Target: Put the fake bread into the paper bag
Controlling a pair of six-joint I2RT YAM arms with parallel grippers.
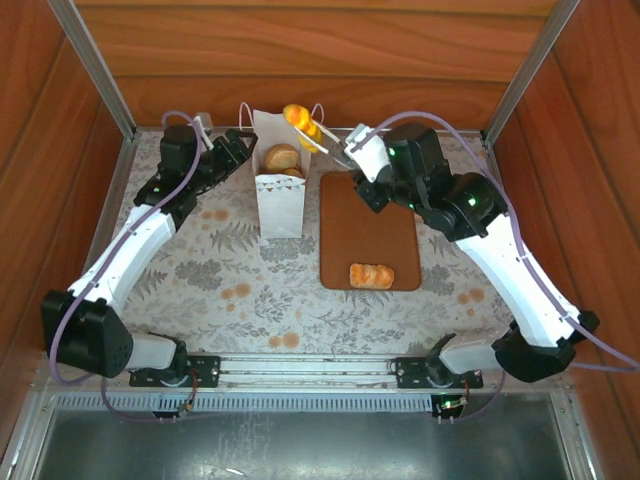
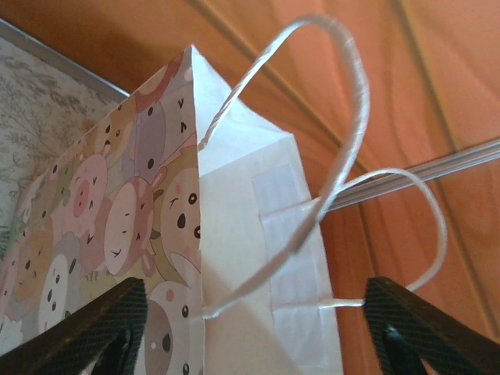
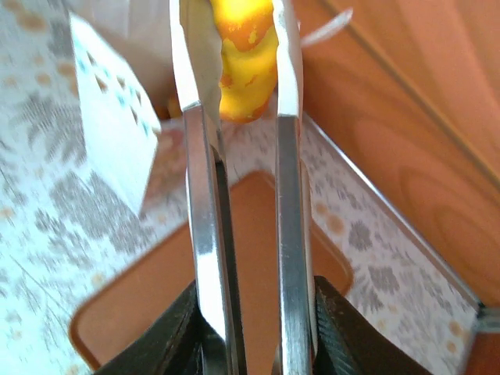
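The white paper bag [image 1: 280, 205] stands upright left of the tray, with a round brown bun [image 1: 282, 157] of fake bread showing in its open top. My right gripper [image 1: 365, 160] is shut on metal tongs [image 1: 335, 143], whose tips pinch a yellow-orange piece of bread [image 1: 297, 117] above the bag's far rim. In the right wrist view the tongs [image 3: 205, 195] squeeze that bread [image 3: 244, 55] beyond my right gripper [image 3: 254, 312]. My left gripper [image 1: 238, 150] is at the bag's upper left side. In its own view the left gripper [image 2: 258, 312] is open, its fingers straddling the bag [image 2: 234, 234] and its cord handles [image 2: 344, 141].
A flat brown tray [image 1: 370, 220] lies right of the bag with one golden roll [image 1: 371, 275] near its front edge. Wooden walls and metal rails enclose the floral table mat [image 1: 230, 290] on three sides.
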